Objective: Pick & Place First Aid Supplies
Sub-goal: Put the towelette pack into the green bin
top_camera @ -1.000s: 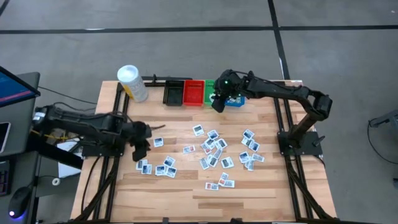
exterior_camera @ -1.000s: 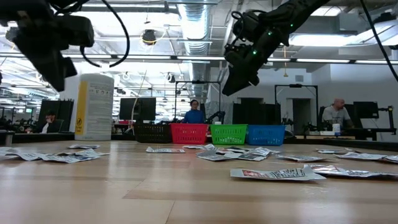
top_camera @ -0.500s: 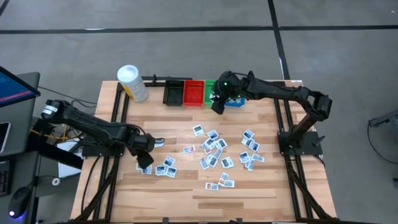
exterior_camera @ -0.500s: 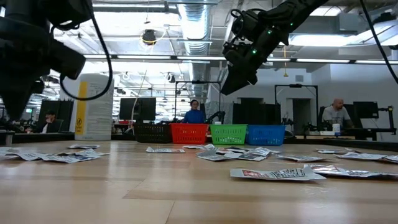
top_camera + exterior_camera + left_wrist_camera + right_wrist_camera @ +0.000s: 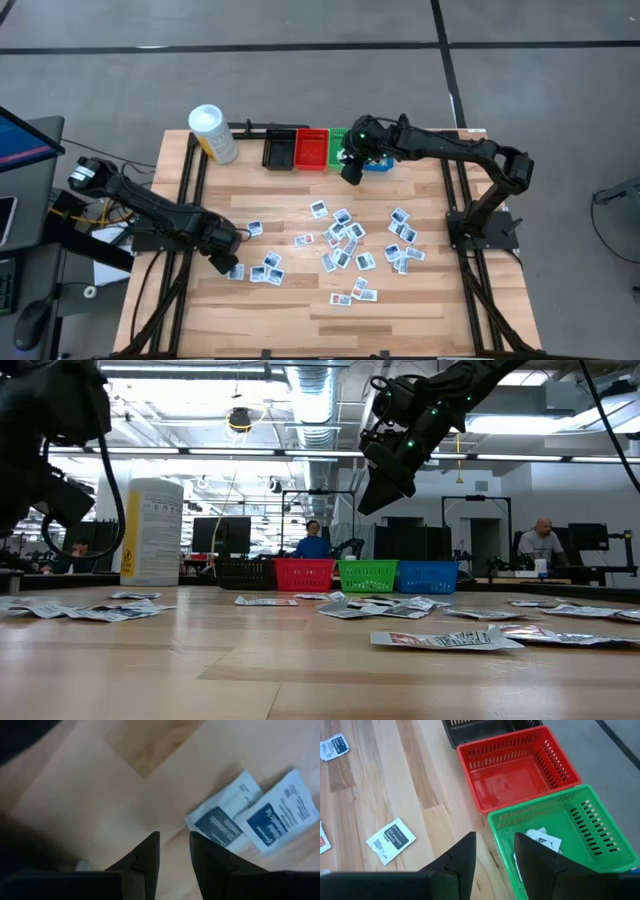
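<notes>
Most of the work is left, by the look of it: dozens of packets (image 5: 345, 250) lie flat and scattered on the desk (image 5: 300, 310), while only a few show inside the green bin (image 5: 600, 840), and the red bin (image 5: 520, 765) next to it looks empty.

The right gripper (image 5: 492, 855) hangs above the near edge of the green bin, fingers parted a narrow gap with nothing between them. A few stray packets lie on the desk off to its side.

The left gripper (image 5: 172, 852) is low over the desk, fingers also slightly apart and empty. Just ahead and to one side lie two packets (image 5: 250, 817), edges overlapping. Both are oblong, long axes running roughly along the wood grain, printed faces up.
</notes>
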Tool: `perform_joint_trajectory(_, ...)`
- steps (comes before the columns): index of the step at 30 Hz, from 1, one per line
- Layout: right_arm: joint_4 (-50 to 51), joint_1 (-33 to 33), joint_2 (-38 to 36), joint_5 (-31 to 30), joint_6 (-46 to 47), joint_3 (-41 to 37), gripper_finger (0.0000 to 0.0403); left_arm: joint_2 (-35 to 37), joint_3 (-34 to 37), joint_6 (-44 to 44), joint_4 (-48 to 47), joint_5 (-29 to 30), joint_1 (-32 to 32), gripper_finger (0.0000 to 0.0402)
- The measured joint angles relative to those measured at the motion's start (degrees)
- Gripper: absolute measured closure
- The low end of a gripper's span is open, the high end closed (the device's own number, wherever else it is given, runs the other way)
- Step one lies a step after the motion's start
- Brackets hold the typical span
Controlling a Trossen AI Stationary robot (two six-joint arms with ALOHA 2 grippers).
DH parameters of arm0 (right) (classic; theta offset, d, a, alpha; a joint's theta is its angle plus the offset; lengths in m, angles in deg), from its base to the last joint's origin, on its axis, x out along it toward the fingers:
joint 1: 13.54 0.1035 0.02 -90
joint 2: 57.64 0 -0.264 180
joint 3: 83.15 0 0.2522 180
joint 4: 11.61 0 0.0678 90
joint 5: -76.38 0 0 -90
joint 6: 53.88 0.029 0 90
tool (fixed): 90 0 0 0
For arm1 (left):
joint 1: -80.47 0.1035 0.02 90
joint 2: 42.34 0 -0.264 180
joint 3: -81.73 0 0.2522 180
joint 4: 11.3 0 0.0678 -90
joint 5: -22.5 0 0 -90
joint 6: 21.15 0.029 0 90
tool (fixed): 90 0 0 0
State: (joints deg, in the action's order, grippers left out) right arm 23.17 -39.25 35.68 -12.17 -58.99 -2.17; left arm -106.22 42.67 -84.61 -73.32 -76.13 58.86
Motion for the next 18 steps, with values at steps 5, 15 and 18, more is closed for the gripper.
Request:
perform_joint_trajectory(5,0.0,0.0,0.0,0.0,0.0,0.0,0.0274,0.0,0.0,0.1,2.0,3.9,-1.6,0.0296)
perform_joint_trajectory(15,-0.5,0.0,0.0,0.0,0.0,0.0,0.0274,0.0,0.0,0.1,3.3,4.4,-4.0,0.0296)
perform_joint_trajectory(18,-0.7,0.0,0.0,0.0,0.0,0.0,0.0274,0.1,1.6,0.0,6.5,4.3,-4.0,0.0296)
